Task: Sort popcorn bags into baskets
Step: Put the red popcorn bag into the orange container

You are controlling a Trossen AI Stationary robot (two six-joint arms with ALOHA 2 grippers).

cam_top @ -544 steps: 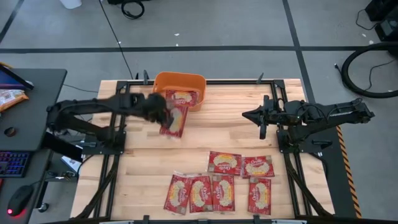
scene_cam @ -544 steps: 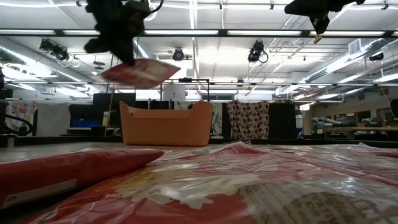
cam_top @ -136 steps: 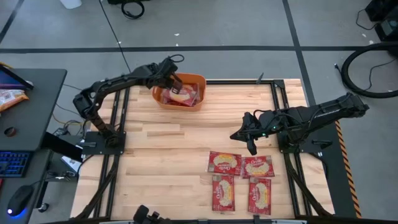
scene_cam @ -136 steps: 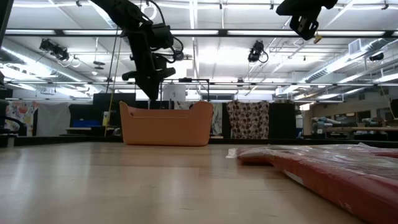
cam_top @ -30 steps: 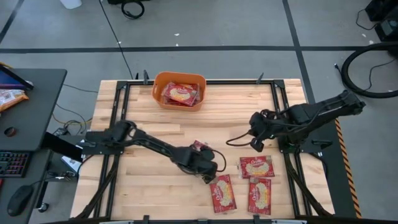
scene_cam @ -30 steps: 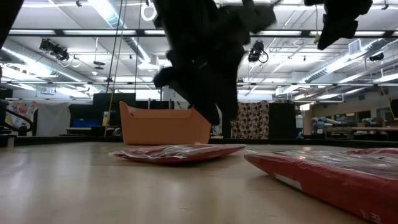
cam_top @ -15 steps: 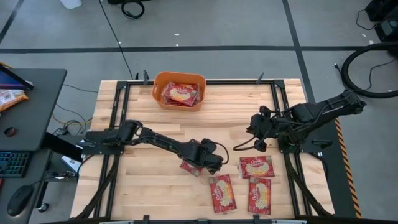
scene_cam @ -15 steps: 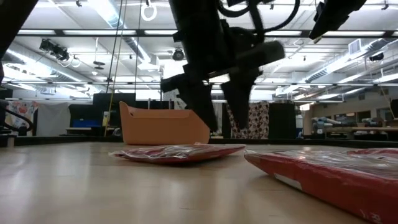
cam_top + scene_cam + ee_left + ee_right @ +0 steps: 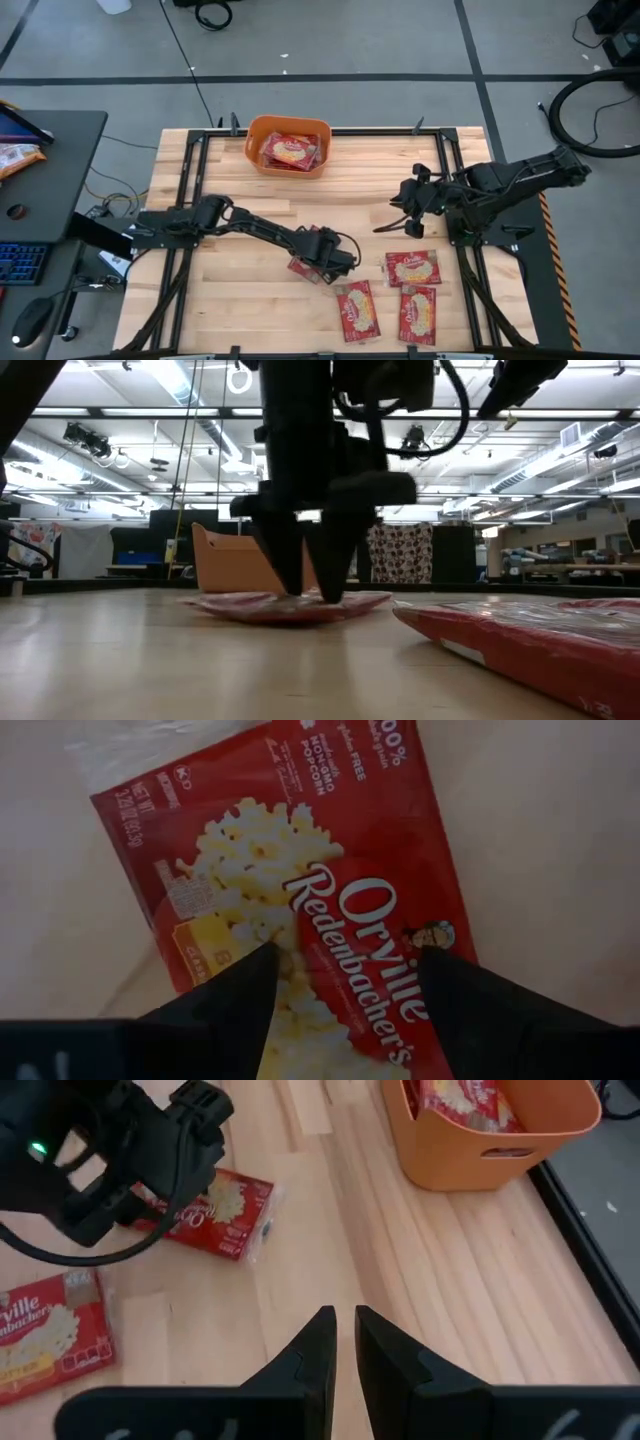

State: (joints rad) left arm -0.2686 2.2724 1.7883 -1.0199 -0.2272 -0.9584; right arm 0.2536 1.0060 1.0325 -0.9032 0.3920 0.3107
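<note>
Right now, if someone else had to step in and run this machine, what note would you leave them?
Left claw: open, tips down on a flat red popcorn packet lying mid-table, not gripped yet.
Right claw: nearly shut, holding nothing, above the table's right side.
Orange plastic tub at the far edge: already holds red packets.
Left to do: three more red packets lie flat near the front edge, plus the one under the left claw.
Likely next: close on that packet and carry it to the tub.

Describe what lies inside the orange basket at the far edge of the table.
The orange basket holds red popcorn bags stacked flat. Only the top bags show; how many lie beneath, and the basket floor, are covered.
</note>
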